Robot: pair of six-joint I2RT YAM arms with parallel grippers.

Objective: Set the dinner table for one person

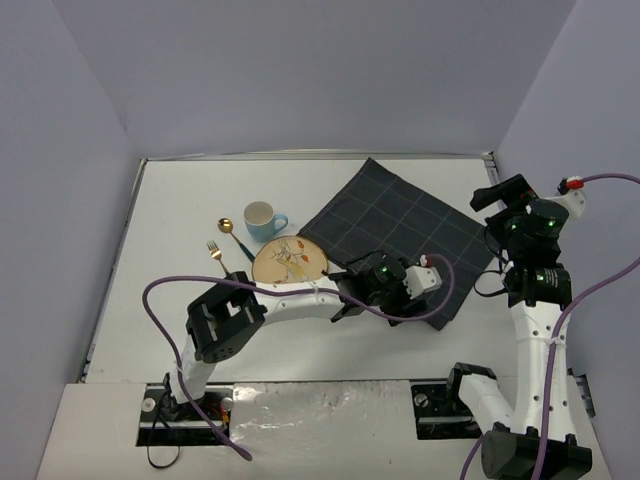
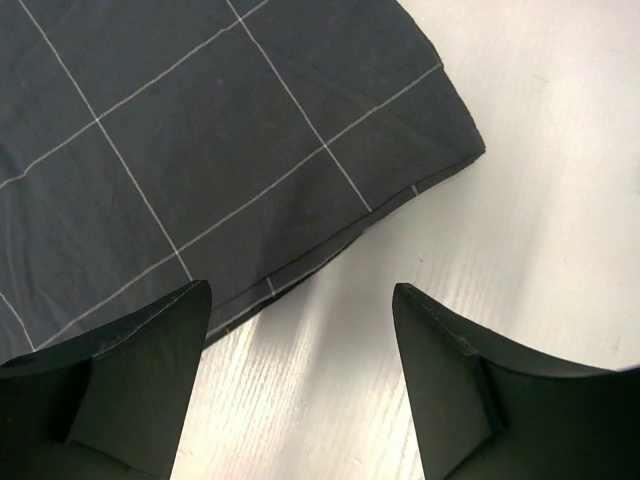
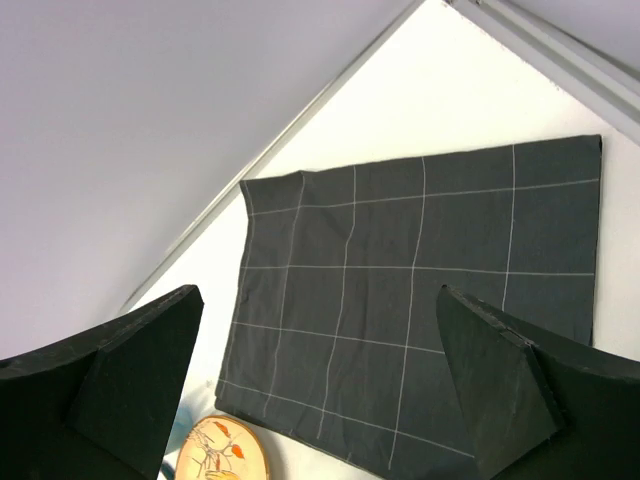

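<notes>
Spanning cloth (image 2: 200,130) edge, left hand (image 2: 300,300) open

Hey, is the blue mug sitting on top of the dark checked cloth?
No, the mug stands on the bare white table, just left of the cloth.

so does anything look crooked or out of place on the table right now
The dark grey checked cloth lies diagonally, corners pointing at the white tabletop's edges, not square to them. The round patterned plate, light blue mug, gold fork and spoon sit left of it, not on it. Nothing spilled.
</notes>
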